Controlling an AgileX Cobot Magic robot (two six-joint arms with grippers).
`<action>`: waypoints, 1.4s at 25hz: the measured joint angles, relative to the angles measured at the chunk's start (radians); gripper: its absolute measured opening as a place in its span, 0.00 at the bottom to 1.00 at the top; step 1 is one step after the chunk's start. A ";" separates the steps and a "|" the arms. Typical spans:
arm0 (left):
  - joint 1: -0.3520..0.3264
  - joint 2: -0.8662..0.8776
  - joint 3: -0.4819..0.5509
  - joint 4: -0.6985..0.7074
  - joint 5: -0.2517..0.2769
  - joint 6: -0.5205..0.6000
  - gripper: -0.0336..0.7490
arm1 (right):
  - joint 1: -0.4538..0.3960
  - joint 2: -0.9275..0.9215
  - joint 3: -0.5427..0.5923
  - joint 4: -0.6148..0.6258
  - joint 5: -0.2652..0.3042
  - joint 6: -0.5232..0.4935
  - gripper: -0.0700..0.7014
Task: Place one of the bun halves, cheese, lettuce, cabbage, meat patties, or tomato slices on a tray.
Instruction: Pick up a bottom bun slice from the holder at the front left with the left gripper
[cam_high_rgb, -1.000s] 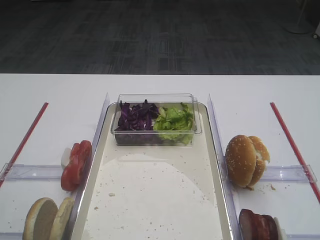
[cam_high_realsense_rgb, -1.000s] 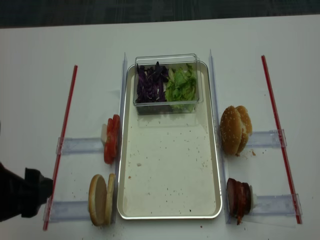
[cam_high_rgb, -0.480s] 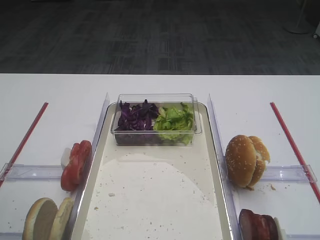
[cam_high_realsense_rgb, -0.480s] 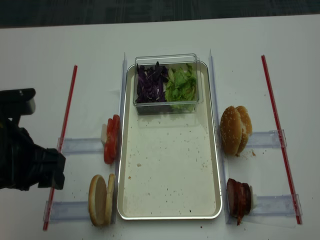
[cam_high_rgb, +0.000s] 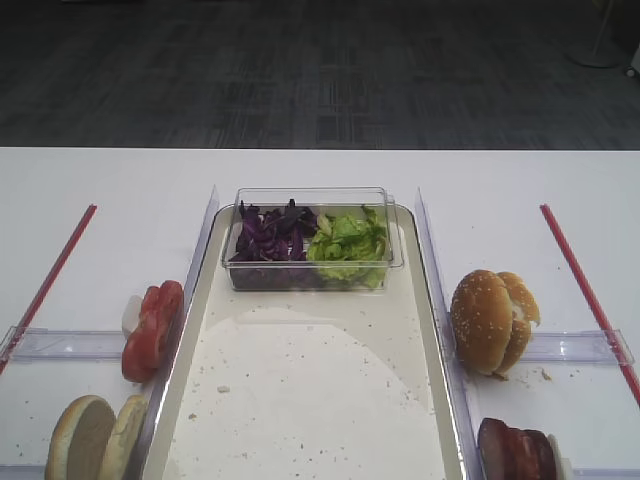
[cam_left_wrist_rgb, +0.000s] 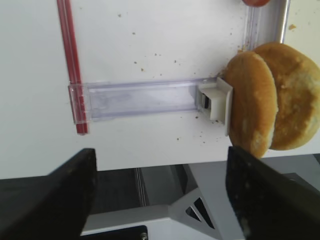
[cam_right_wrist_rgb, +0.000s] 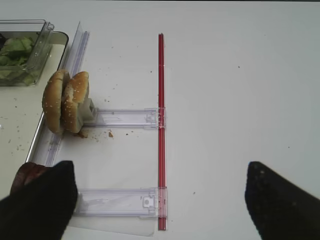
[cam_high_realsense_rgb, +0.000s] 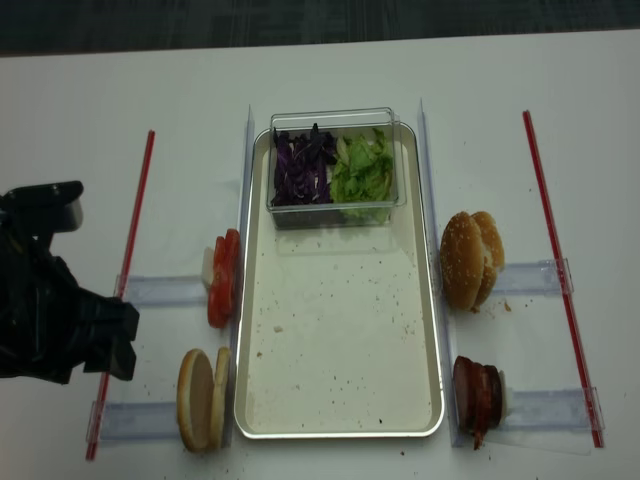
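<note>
On the white surface (cam_high_realsense_rgb: 330, 70) you have one large rectangular silver-cream metal tray (cam_high_realsense_rgb: 340, 330), speckled with crumbs, with one clear plastic tub (cam_high_realsense_rgb: 335, 165) at its far end holding one heap of dark purple shredded cabbage (cam_high_realsense_rgb: 303, 165) and one heap of crinkled light green lettuce (cam_high_realsense_rgb: 363, 168). Two plain tan bun halves (cam_high_realsense_rgb: 204, 398) stand on edge just left of the tray's near corner, touching each other; your left wrist view cuts the inner one off at the right. One stack of bright red tomato slices (cam_high_realsense_rgb: 224, 276) sits farther along that side, the count hard to make out. On the right stand two sesame-seeded bun halves (cam_high_realsense_rgb: 470, 258) and a stack of dark reddish-brown meat patties (cam_high_realsense_rgb: 478, 395), perhaps two. Two red strips (cam_high_realsense_rgb: 128, 270) flank everything. Your left gripper (cam_high_realsense_rgb: 105, 335) hangs left of the plain buns with its jaws spread, holding nothing. Your right gripper (cam_right_wrist_rgb: 160, 205) shows only two dark fingertips (cam_right_wrist_rgb: 37, 205), spread wide apart over bare surface.
</note>
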 joint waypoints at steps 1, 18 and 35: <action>0.000 0.000 0.000 -0.004 0.000 0.000 0.67 | 0.000 0.000 0.000 0.000 0.000 0.000 0.99; -0.109 0.000 -0.002 -0.052 -0.002 -0.062 0.67 | 0.000 0.000 0.000 0.000 0.000 0.000 0.99; -0.537 0.002 -0.002 -0.052 -0.005 -0.323 0.67 | 0.000 0.000 0.000 0.000 0.000 0.000 0.99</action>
